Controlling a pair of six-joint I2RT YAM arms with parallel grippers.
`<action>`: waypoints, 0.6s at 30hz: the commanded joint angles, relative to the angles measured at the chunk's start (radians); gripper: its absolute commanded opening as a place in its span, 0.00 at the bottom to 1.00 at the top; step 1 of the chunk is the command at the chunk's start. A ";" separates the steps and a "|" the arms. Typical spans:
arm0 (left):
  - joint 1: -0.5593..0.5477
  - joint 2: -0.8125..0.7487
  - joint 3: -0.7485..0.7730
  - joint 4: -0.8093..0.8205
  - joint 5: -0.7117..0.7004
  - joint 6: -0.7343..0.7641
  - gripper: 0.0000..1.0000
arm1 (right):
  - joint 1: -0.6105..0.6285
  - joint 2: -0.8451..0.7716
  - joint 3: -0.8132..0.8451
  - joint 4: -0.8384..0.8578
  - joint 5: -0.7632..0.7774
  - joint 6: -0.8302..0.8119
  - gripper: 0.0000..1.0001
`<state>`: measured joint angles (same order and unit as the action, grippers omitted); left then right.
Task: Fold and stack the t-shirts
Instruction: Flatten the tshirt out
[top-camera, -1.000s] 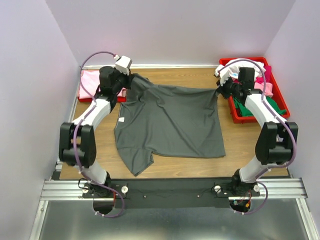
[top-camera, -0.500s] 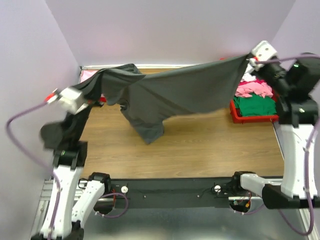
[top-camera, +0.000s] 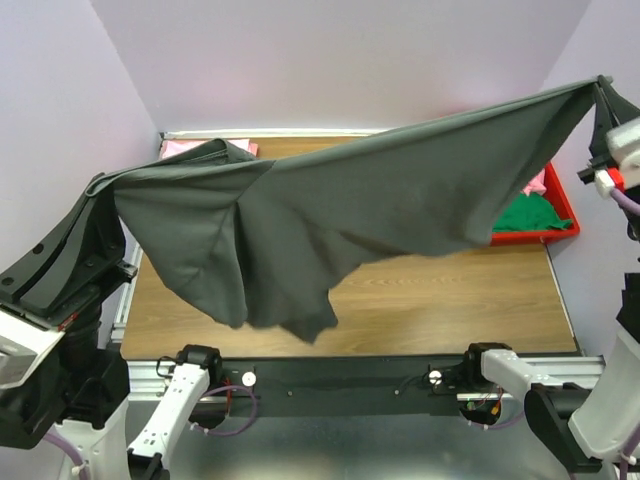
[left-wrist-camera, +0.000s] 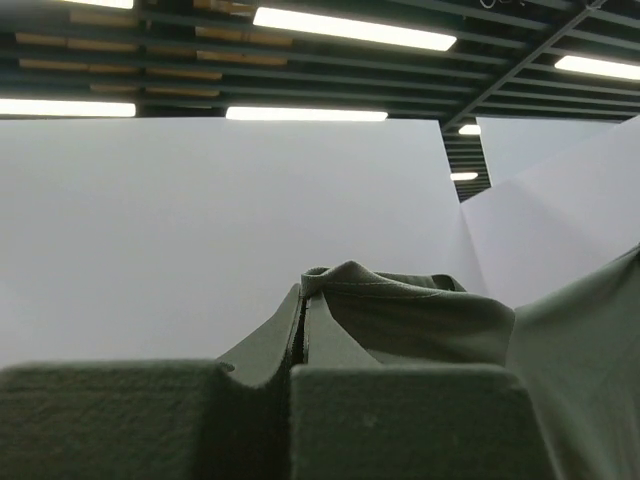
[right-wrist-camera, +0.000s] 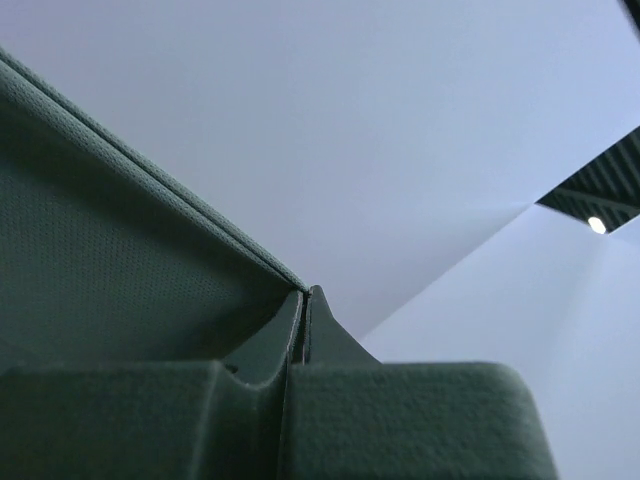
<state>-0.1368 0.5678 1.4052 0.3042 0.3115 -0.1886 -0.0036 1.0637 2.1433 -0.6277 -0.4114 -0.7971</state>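
Two arms stand on a black rail (top-camera: 330, 378) that carries silver bolts (top-camera: 248, 378). At the rail's left end, the left arm (top-camera: 175, 405) has a rounded black joint and then a smooth white link. The right arm (top-camera: 505, 365), at the rail's right end, is built the same way. Thin red wires show just under the rail by each base. A pale purple cable (top-camera: 628, 203) runs along the right arm far above the rail.

The left gripper (top-camera: 95, 187) has an angular black shell with a white panel. The right gripper (top-camera: 601, 88) carries a white block with a red patch. Up close, the fingers (left-wrist-camera: 400, 420) are blocky, dark grey-green and grainy like felt, with sloped tips.
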 joint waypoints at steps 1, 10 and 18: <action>-0.001 0.041 -0.031 -0.031 -0.003 0.004 0.00 | 0.001 0.048 -0.065 -0.061 0.079 -0.028 0.00; -0.001 0.135 -0.481 0.055 -0.028 0.087 0.00 | 0.002 0.071 -0.584 0.025 -0.056 -0.140 0.00; -0.001 0.708 -0.594 0.190 -0.065 0.126 0.00 | 0.001 0.398 -0.980 0.330 -0.237 -0.128 0.00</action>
<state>-0.1379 1.0584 0.7681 0.3824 0.2840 -0.1036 -0.0029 1.3647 1.2392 -0.4618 -0.5312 -0.9142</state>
